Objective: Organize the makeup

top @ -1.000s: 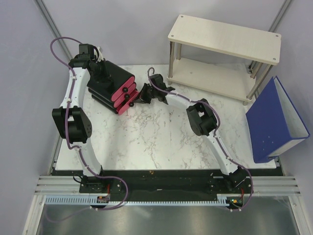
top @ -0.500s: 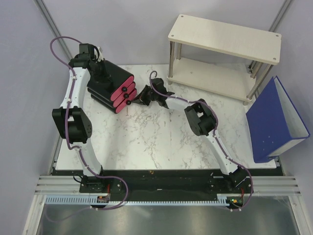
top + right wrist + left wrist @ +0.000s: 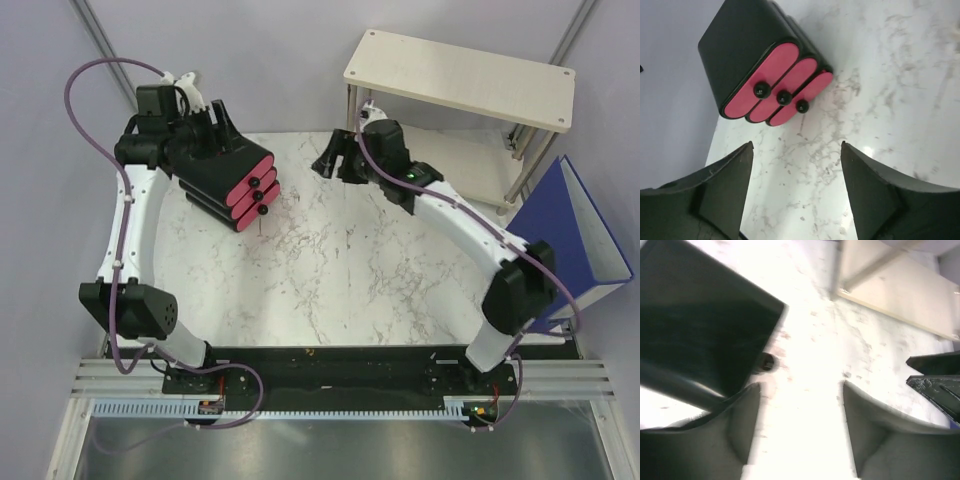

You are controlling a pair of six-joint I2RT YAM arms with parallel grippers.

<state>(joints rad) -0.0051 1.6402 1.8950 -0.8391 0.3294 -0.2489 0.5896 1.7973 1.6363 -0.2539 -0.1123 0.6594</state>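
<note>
Starting on the left, our left gripper [image 3: 799,430] is spread wide with nothing between its fingers. It hovers above the top of the black drawer box [image 3: 228,175], not touching it as far as we can tell. The box sits tilted near the far left corner of the marble table [image 3: 330,270]. It has three pink oval drawer fronts, each with a little black knob, and all are pushed in. As for the makeup, we honestly can't tell where it is or how it looks, since none of it shows in any view. Moving right, the right gripper [image 3: 796,190] is also released and empty, well apart from the box. Further right stand a pale wooden shelf [image 3: 460,75] and a blue binder [image 3: 565,250].
</note>
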